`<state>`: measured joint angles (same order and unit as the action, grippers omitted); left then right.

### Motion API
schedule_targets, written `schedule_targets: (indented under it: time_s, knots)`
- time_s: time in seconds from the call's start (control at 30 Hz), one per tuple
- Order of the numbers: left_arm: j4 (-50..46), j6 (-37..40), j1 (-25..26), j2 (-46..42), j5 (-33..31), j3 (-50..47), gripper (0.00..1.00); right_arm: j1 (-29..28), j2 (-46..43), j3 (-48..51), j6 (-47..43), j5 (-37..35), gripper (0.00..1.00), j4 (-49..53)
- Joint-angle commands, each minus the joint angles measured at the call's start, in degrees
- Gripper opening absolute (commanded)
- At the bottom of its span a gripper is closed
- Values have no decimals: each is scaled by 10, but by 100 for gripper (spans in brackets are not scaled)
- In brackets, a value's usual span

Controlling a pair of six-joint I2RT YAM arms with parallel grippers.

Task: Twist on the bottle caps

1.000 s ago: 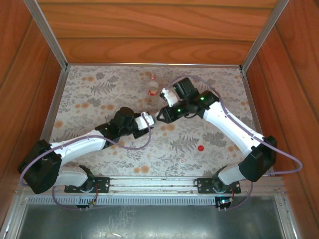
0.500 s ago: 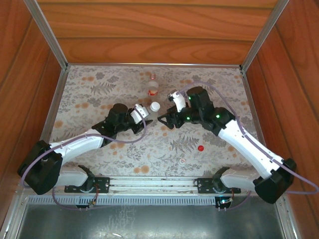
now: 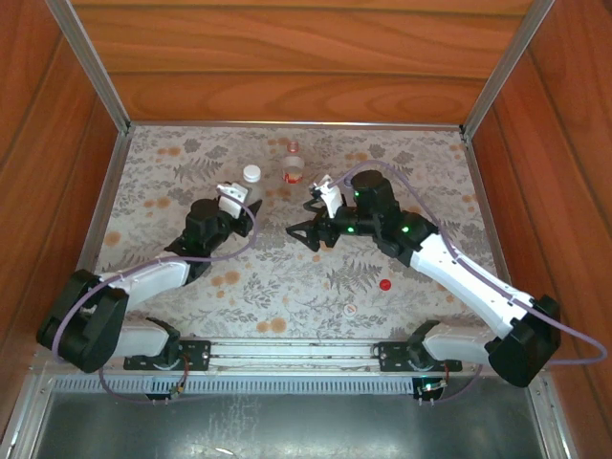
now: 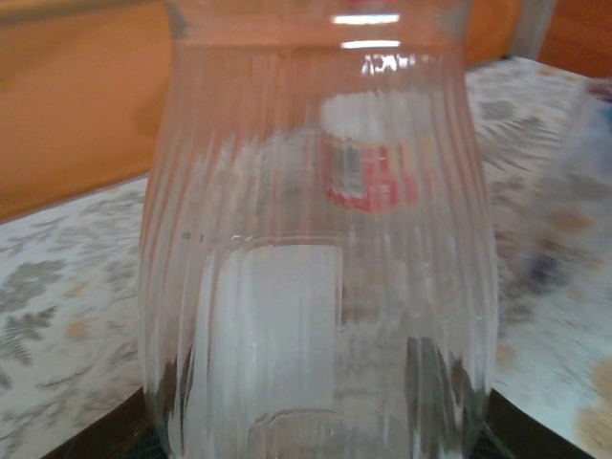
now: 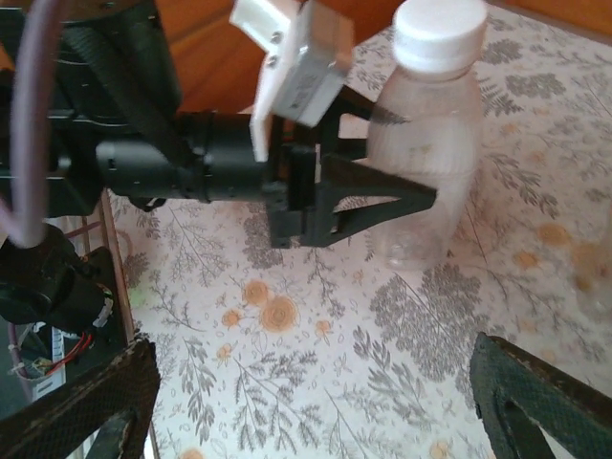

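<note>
Close to the arms, a small white round plastic cap (image 3: 351,309) and a small red round plastic cap (image 3: 384,284) lie loose on the flowery surface (image 3: 287,277). Farther in, the right gripper (image 3: 304,218) has its jaws wide apart, holding nothing. The left gripper (image 3: 237,199) has its jaws clamped on a wide clear plastic bottle (image 3: 251,187), which stands upright with a white lid (image 3: 251,173) on top. Farthest back stands a clear bottle with a red label (image 3: 293,169).

Wood-panelled booth, floral table top.
Reddish-brown wooden walls (image 3: 287,57) close off the back and both sides, with aluminium posts (image 3: 91,67) up the two rear corners. The table (image 3: 153,163) has a pale grey cloth printed with ferns and orange flowers. A metal rail (image 3: 296,352) runs along the near edge, with a dull steel tray (image 3: 287,421) below it. Light is even and soft.
</note>
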<state>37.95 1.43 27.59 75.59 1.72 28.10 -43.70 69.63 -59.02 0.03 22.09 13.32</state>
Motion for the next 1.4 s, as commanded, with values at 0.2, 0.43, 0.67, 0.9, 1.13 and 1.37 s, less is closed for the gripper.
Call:
schedule_targets:
  time_s: [0.2, 0.43, 0.67, 0.9, 1.13, 1.37]
  knots:
    - [141, -63, -96, 126, -21, 40, 46, -66, 59, 10, -26, -84, 95, -152]
    - [186, -66, -140, 202, -45, 65, 46, -92, 88, 17, -22, -115, 95, -209]
    - [243, -54, -154, 277, -61, 78, 46, -93, 92, 17, -23, -115, 95, -209]
    - [269, -52, -155, 301, -65, 84, 46, -93, 89, 19, -21, -117, 95, -202]
    - [269, -46, -154, 300, -56, 84, 76, -93, 86, 20, -15, -130, 95, -203]
    - [270, -47, -154, 296, -56, 79, 86, -93, 75, 27, -15, -145, 95, -199]
